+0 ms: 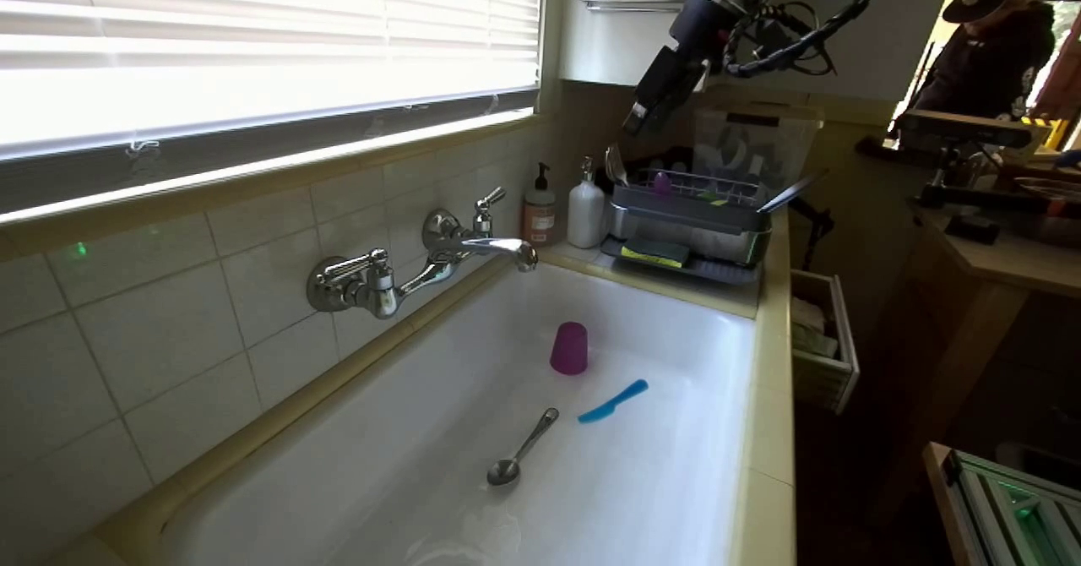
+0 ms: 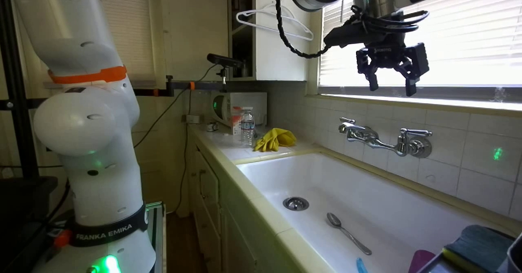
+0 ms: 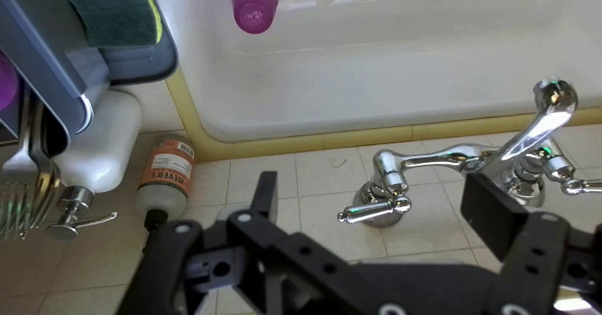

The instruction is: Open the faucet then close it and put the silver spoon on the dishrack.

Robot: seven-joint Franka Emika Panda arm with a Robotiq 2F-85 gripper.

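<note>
The gripper (image 2: 391,90) hangs in the air, higher than the faucet (image 1: 437,269), its two fingers spread apart, released. I count one silver spoon (image 1: 529,444), lying in the sink (image 1: 667,481), bowl toward the drain (image 2: 296,203) and handle toward the end where the dishrack (image 1: 676,214) stands; its long axis runs roughly along the sink. In an exterior view the single blue utensil (image 2: 361,265) and the single purple cup (image 2: 421,260) show only in part. Two pump bottles (image 1: 586,218) stand on the counter (image 1: 767,431) beside the dishrack. In the wrist view the dishrack is cut off, and its metal cutlery (image 3: 21,164) overlaps too much to count. What the purple thing (image 1: 662,183) in there is, I can't make out.
</note>
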